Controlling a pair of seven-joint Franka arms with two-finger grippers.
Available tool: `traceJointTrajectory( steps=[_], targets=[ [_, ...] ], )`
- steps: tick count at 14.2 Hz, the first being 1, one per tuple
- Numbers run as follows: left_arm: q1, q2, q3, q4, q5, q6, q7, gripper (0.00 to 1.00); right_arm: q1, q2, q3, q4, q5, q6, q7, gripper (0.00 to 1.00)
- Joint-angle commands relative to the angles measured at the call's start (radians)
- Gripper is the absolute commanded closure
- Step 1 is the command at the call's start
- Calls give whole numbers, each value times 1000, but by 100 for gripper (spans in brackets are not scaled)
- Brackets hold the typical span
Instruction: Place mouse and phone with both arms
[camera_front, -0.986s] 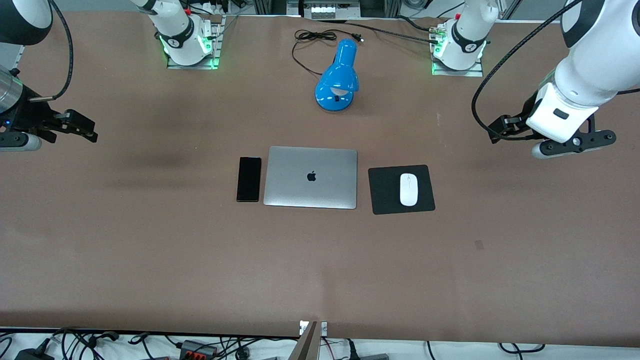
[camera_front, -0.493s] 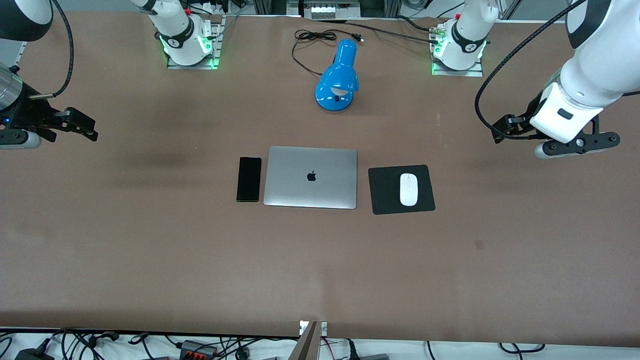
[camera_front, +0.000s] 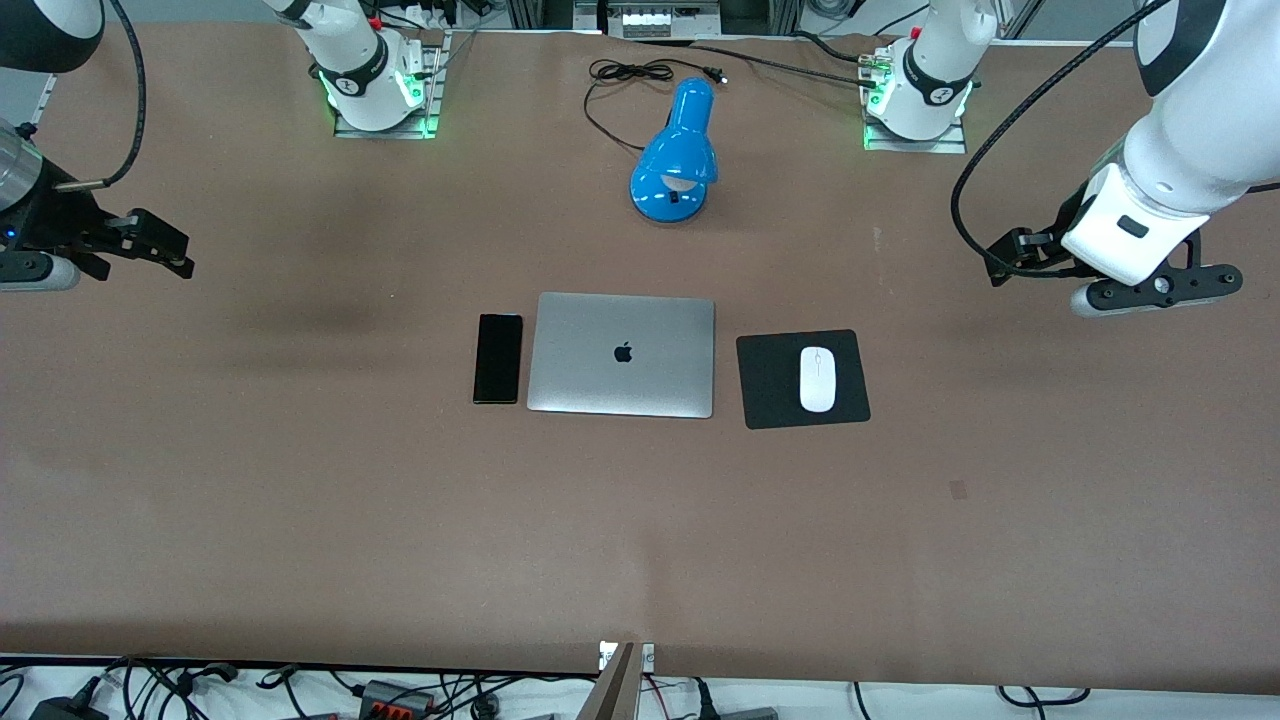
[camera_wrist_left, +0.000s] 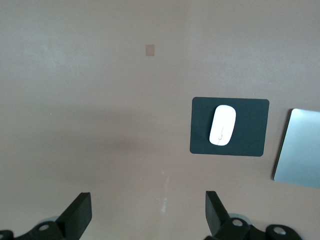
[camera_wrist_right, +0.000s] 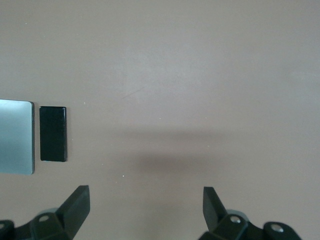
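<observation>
- Left end effector (camera_front: 1010, 262) spread wide, empty, up over bare tabletop (camera_front: 640, 540) toward the left arm's end; right end effector (camera_front: 150, 245) likewise spread and empty at the right arm's end.
- Mouse (camera_front: 817, 379) on the black pad (camera_front: 770, 390), phone (camera_front: 498, 358) just beside the laptop (camera_front: 620, 354); both seemingly placed already.
- Risk if regrasped: glossy mouse squirting from the fingers; phone, flat and thin, scraped against the laptop edge.
</observation>
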Motion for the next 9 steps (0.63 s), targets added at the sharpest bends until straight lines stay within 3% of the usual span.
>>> traceJointTrajectory(
  steps=[1,9],
  targets=[
    [3,13,-3,38,-27,-12,129,0,-28,-26,23,-24,-5,-6,-11,0],
    [4,16,6,46,-29,-19,177,0,-29,-52,22,-29,3,-38,-11,0]
  ],
)
